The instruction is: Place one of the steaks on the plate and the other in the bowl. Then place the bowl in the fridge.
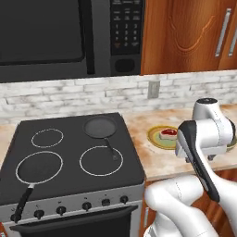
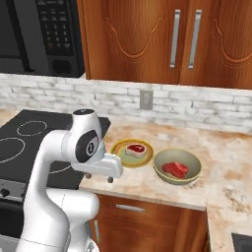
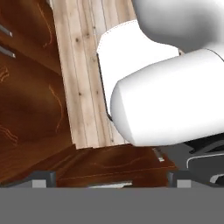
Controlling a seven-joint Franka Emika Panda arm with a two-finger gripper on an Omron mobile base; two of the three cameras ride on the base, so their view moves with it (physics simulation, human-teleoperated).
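A: Where are the steaks?

B: One steak lies on the plate, the other steak lies in the bowl. Plate and bowl stand side by side on the bench, just right of the stove, nearly touching. From the left base view the plate with its steak shows past the arm, which hides most of what lies to their right.

A: And the end effector?

B: The end effector hangs at the front edge of the bench, left of the plate, pointing down, clear of both dishes. Its fingers look like short stubs under the white hand. In the hand view the two fingertips stand far apart at the bottom corners with nothing between them, so it is released and empty.

A: What does the hand camera look at?

B: Wooden floor, dark wood cabinet fronts.

A: Anything on the stove?

B: A small black pan on the rear right burner, handle toward the front. Another black handle sticks out at the front left burner.
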